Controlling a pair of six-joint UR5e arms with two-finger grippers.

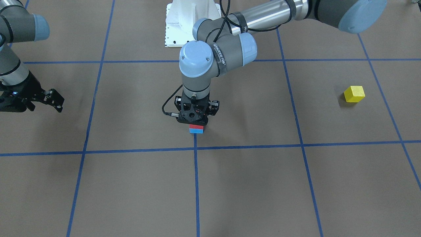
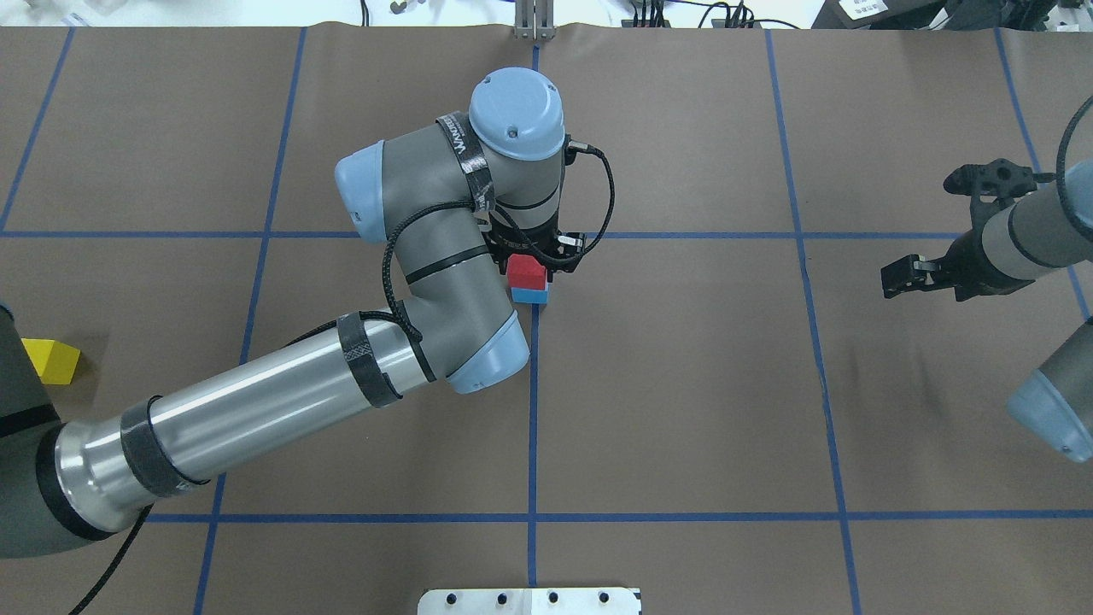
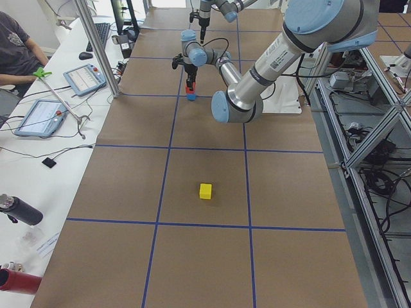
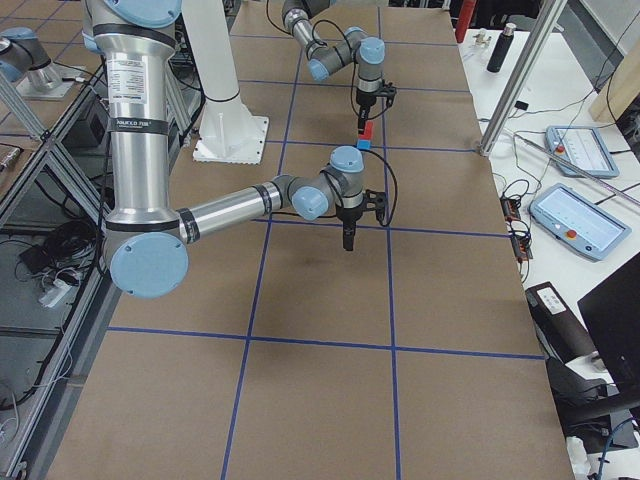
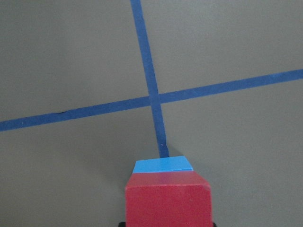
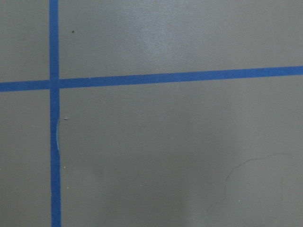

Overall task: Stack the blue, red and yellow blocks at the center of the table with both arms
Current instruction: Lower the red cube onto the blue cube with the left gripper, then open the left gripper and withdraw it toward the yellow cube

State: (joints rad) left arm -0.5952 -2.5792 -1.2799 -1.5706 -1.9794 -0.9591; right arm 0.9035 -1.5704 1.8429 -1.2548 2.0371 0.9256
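Observation:
A red block [image 2: 527, 272] sits on a blue block [image 2: 530, 296] at the table's centre, by a tape crossing. My left gripper [image 2: 534, 259] comes straight down over the stack, opening to release the red block. The front view shows the red block [image 1: 196, 126] flush on the blue block [image 1: 196, 131] under the left gripper [image 1: 194, 121]. The left wrist view shows the red block [image 5: 168, 198] close up, with the blue block [image 5: 163, 165] edging out beneath. A yellow block [image 2: 49, 360] lies alone far to my left [image 1: 354, 94]. My right gripper [image 2: 939, 226] is open and empty, off to the right.
Brown paper with blue tape grid lines [image 1: 195, 147] covers the table. The robot's white base plate [image 1: 192, 23] stands at the table's near edge. The right wrist view shows only bare paper and a tape crossing [image 6: 54, 84]. Tablets and an operator are beside the table [image 3: 42, 115].

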